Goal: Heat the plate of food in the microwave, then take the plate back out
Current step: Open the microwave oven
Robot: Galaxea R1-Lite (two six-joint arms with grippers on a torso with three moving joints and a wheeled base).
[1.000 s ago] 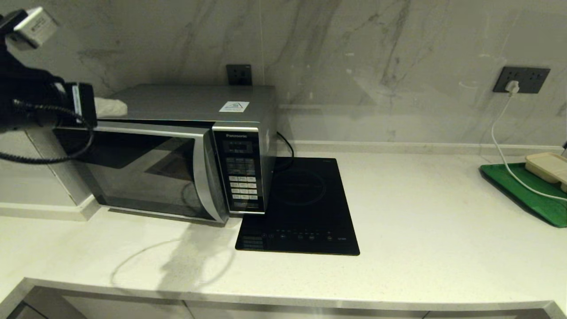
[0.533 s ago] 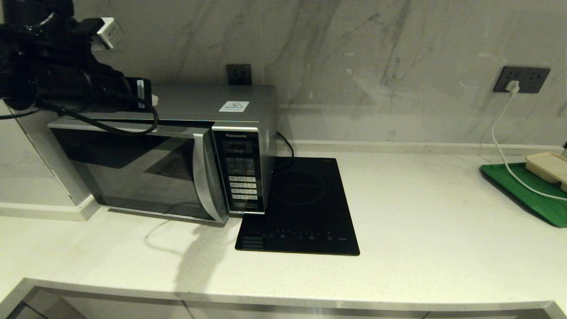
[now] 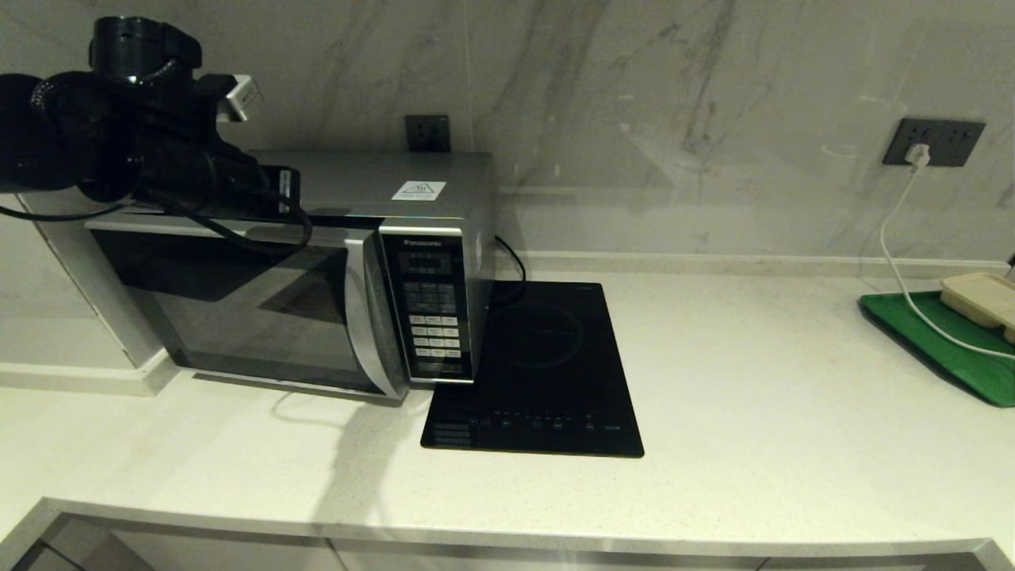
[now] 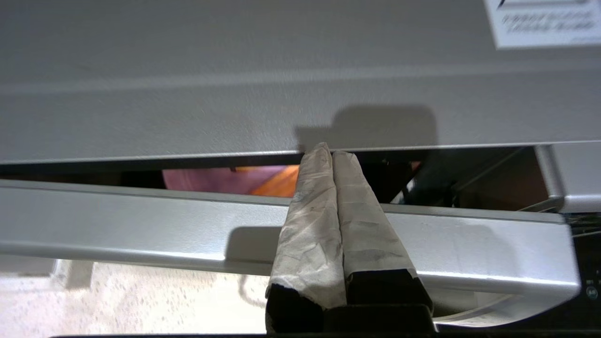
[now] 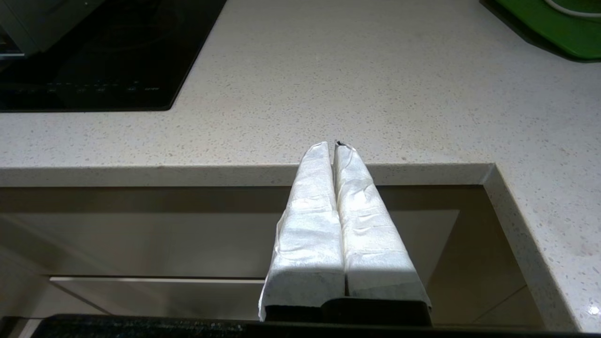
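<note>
The silver-grey microwave [image 3: 428, 190] stands at the left of the counter. Its dark glass door [image 3: 238, 317] is slightly ajar, with a narrow gap along its top edge. In the left wrist view, a strip of the lilac plate of food [image 4: 206, 180] with an orange fry [image 4: 281, 184] shows through that gap, inside the oven. My left gripper [image 4: 330, 151] is shut and empty. Its tips are at the gap, above the door's top rail [image 4: 141, 225]. My left arm [image 3: 158, 151] reaches over the microwave's top. My right gripper [image 5: 334, 146] is shut and empty, parked at the counter's front edge.
A black induction hob [image 3: 539, 373] lies just right of the microwave. At the far right, a green tray [image 3: 944, 341] carries a beige tray [image 3: 983, 297], and a white cable [image 3: 896, 246] runs down to it from the wall socket. A recess [image 5: 188, 225] opens below the counter edge.
My left arm has swung right, from the far left to above the door's top edge. The door's gap looks unchanged.
</note>
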